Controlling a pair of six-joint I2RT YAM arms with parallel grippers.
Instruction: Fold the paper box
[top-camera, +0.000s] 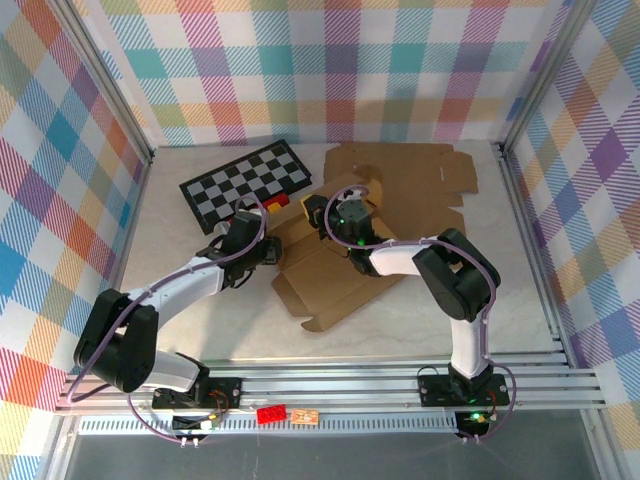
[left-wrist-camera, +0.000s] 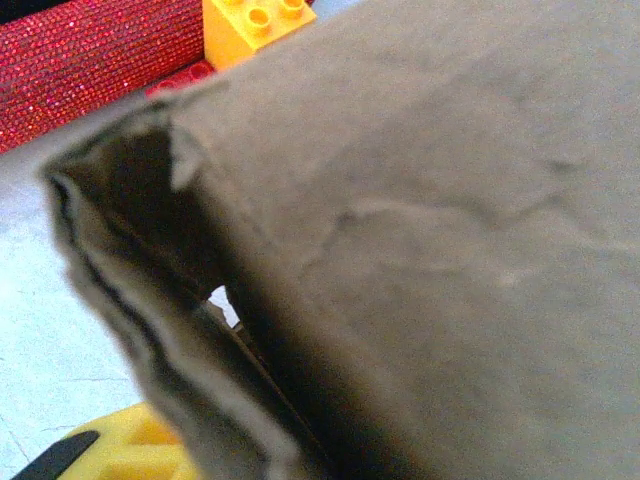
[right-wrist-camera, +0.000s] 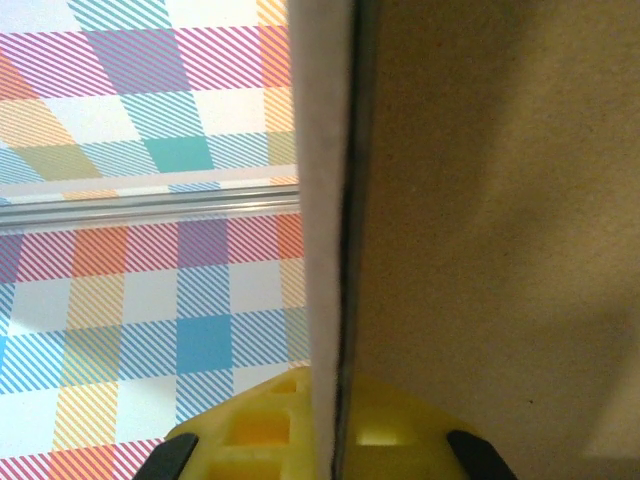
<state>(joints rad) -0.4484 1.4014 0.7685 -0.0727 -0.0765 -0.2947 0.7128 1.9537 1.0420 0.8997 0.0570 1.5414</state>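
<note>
The paper box lies on the table between the two end effectors, partly folded, with its flaps spread toward the arm bases. The right gripper is pressed together on an upright panel of the box. In the right wrist view the panel is seen edge-on between the yellow fingers, with brown cardboard to its right and the plaid wall to its left. The left gripper is positioned at the left edge of the box. In the left wrist view a folded cardboard wall is seen directly ahead of the fingers, very close and blurred, and one yellow fingertip is visible below and to the left of it. Whether the left jaws are pinching the cardboard cannot be determined. Just beyond the left gripper, a yellow brick and a red glittered object are seen. A checkerboard is laid farther beyond the left gripper, and a flat cardboard sheet beyond the right gripper.
</note>
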